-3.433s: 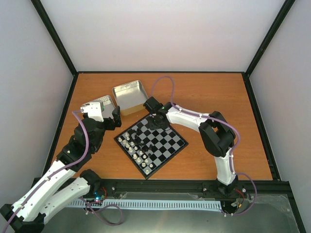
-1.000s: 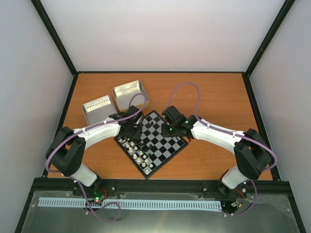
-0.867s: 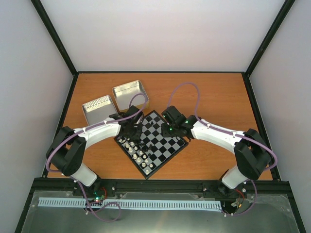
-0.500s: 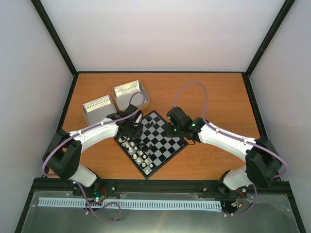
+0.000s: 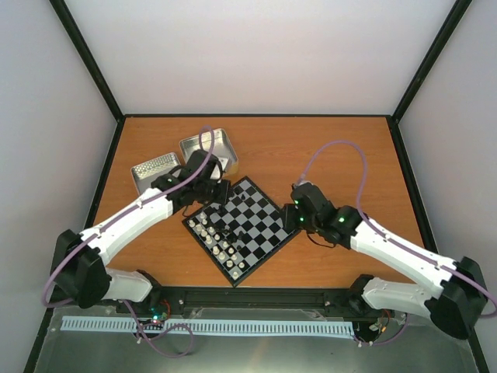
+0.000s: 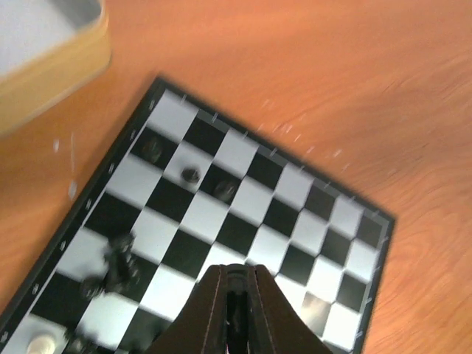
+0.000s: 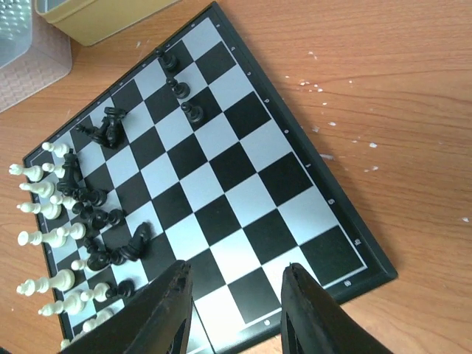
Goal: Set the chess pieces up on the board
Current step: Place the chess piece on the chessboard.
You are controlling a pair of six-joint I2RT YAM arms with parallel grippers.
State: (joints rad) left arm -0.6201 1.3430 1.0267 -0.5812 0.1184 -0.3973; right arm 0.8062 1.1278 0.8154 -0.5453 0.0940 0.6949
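1. Your board (image 5: 264, 225) sits on the tabletop (image 5: 334, 155) turned like a diamond. One corner points at the far side, and it's roughly midway between the two arms.
2. The white pieces (image 7: 33, 209) are lined up along the board's near-left edge, upright as far as you can see from the right wrist view.
3. The black pieces (image 7: 96, 199) are a mess. There's a jumbled bunch right next to the white ones, and a couple look tipped over.
4. Another pair of black ones lies further along that side, and three stand in a short line near the corner closest to the tins.
5. The rest of the squares, i.e. the whole right half, are bare.
6. Your left claw (image 5: 217, 194) hangs over the board's far-left edge. In the left wrist view its fingers (image 6: 214, 310) are nearly closed, with something thin and dark between them. Honestly, I can't tell what it is.
7. Your right claw (image 7: 236, 267) is partly open with nothing in it. It hovers over the board's right corner area, above bare squares.
8. Just past the board's far-left side, the plain tin (image 5: 203, 151) is partly under the left arm. The textured tin (image 5: 155, 169) is beside it, further left.
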